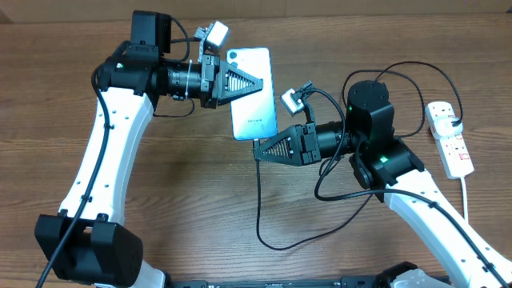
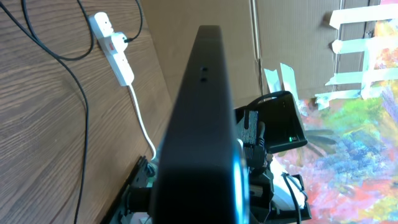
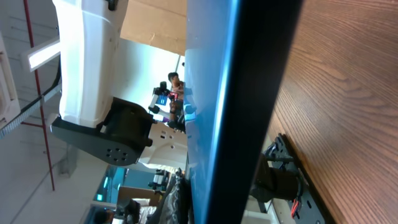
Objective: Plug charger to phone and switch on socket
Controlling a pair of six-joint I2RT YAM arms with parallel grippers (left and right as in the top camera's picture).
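Note:
The phone (image 1: pixel 256 108) is held above the table with its light blue-white face up. My left gripper (image 1: pixel 260 82) is shut on its left long edge near the top. In the left wrist view the phone (image 2: pixel 199 124) shows edge-on and hides the jaws. My right gripper (image 1: pixel 257 150) is shut right against the phone's bottom end. The charger (image 1: pixel 260 208) leaves its tips as a thin black cable and loops over the table. The connector tip is hidden. The phone (image 3: pixel 249 93) runs down the middle of the right wrist view. The socket (image 1: pixel 450 140) lies at the far right with a black plug (image 1: pixel 457 124) in it.
The socket's white cord (image 1: pixel 466 200) runs toward the table's front edge. In the left wrist view the socket (image 2: pixel 115 53) lies far off on the wood, and the black cable (image 2: pixel 84 124) crosses in front of it. The left arm's white link (image 3: pixel 87 62) stands close.

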